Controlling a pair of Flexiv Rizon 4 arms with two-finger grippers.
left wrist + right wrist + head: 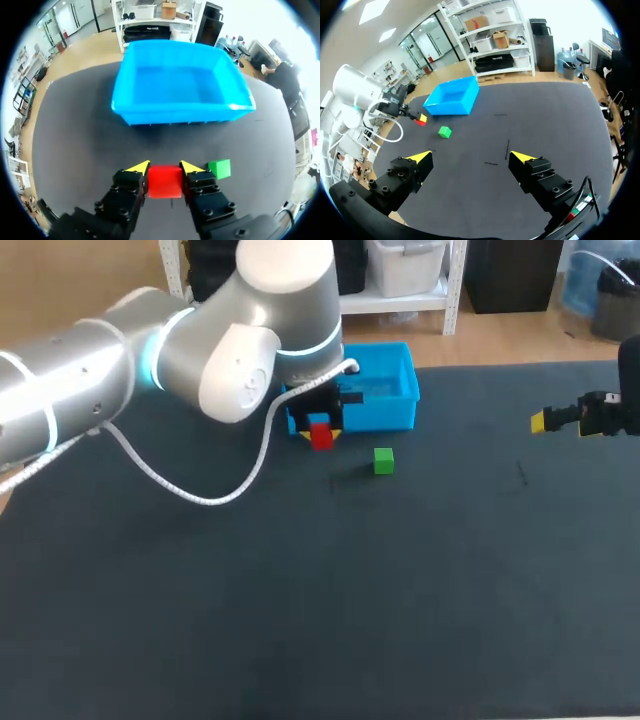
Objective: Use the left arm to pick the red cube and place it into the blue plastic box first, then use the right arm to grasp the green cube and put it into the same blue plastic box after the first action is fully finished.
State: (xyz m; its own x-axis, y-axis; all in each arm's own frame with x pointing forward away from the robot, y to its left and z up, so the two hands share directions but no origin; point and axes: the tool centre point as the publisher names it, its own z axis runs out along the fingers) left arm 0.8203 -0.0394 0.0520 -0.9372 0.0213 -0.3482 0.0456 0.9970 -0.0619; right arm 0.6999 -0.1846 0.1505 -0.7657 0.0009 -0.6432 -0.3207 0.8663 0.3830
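Note:
My left gripper is shut on the red cube, both yellow-tipped fingers pressing its sides. In the head view the red cube hangs in the left gripper just in front of the blue plastic box. The blue box lies ahead of the fingers and looks empty inside. The green cube rests on the dark mat to the right of the red one; from the left wrist the green cube shows beside the right finger. My right gripper is open, far right of the table, holding nothing; the green cube lies ahead of it.
The dark table mat stretches wide in front of the box. A white cable from my left arm droops over the mat's left part. The right gripper hovers near the table's right edge.

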